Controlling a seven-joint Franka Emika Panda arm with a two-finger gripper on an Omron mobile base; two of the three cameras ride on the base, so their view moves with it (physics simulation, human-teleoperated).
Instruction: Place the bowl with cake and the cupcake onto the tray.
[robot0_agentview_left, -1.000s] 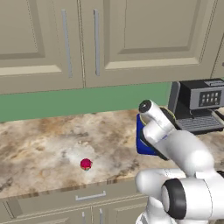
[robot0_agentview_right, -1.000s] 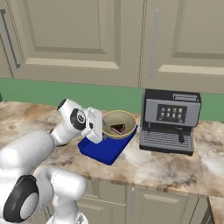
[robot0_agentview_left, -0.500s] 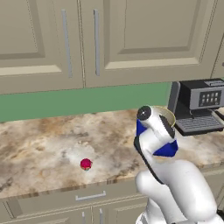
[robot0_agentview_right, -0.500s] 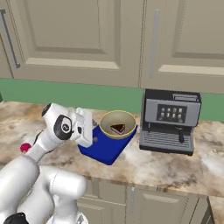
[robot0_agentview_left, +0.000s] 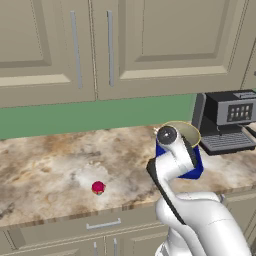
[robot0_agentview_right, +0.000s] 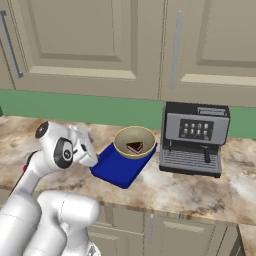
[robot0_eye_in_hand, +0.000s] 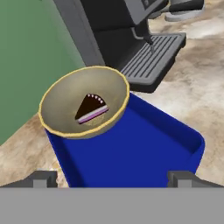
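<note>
Pulling back from the tray, the pincer is swinging away, wide open and holding nothing. Just ahead of it, the bowl with cake is sitting on the tray's far corner, leaving room. Off behind it, the cupcake is waiting alone on the counter, probably next.

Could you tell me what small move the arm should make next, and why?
Probably swing the hand away from the tray toward the cupcake. The bowl with its cake already rests on the tray's far end beside the coffee machine, the hand looks open and holds nothing, and the cupcake sits alone on the counter, off the tray.
</note>
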